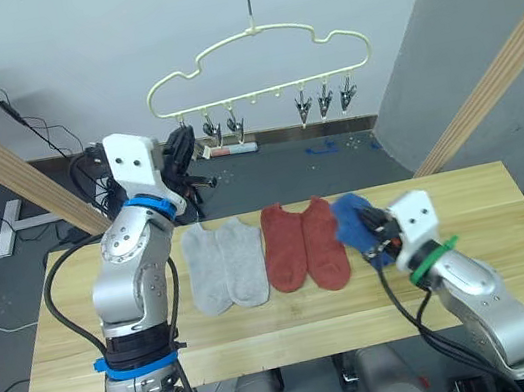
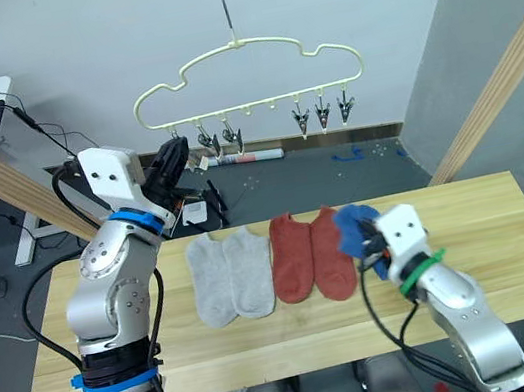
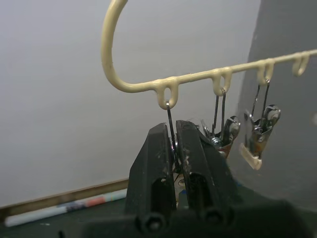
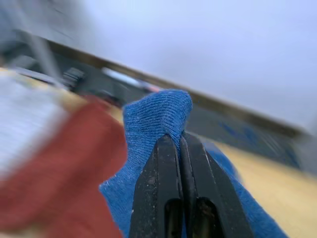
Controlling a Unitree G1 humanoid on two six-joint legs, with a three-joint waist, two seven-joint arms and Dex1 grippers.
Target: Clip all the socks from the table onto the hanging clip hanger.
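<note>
Right tool [image 4: 181,141]: fingers pinched narrow on a fold of a blue sock [image 1: 355,223], raising that fold well off the surface [image 1: 514,243] at the right end of the sock row. In the right wrist view the knit bunches into a soft peak above the fingertips. Whether one or both blue socks are caught, cannot tell.

Left tool [image 3: 176,144]: raised to the clip hanger [image 1: 259,64] at its left end, fingers nearly together around the wire of the leftmost clip [image 3: 170,119]. Reads as squeezing or steadying that clip; whether the clip mouth is open is hidden behind the fingers.

Remaining on the surface: grey socks [image 1: 223,264] side by side left of centre, red socks [image 1: 303,245] side by side just right of them. No sock on the hanger; other clips [image 1: 324,100] hang free.

Handling, judged: socks are light, limp knit that will drape and sag from any single pinch. Best hold is near the cuff edge, leaving a free margin of fabric above the fingertips to feed into the clip. Hanger dangles from one hook, so it will likely swing or tilt when pushed; clip needs steadying while the sock goes in.
</note>
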